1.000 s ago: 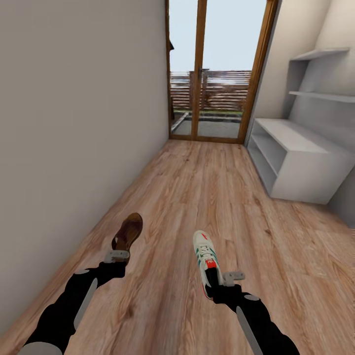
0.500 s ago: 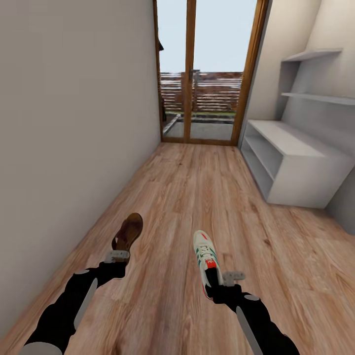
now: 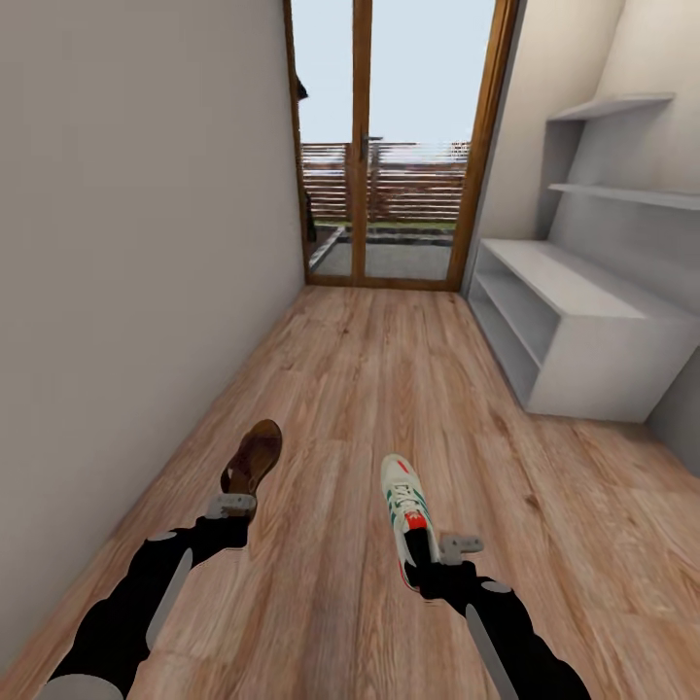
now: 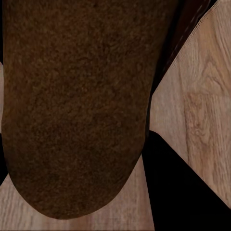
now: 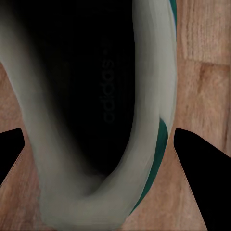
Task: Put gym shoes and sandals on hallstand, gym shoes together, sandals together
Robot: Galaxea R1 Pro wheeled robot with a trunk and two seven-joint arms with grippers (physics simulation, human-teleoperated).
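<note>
A brown leather sandal is gripped at the heel by the left gripper, around 7 o'clock. A white green-striped sneaker is clamped by the right gripper, around 5 o'clock. The pale grey hallstand is seen at 2 o'clock.

I see one brown sandal held at my left, toe forward, and one white green-striped gym shoe at my right; the pale hallstand stands ahead, right.
</note>
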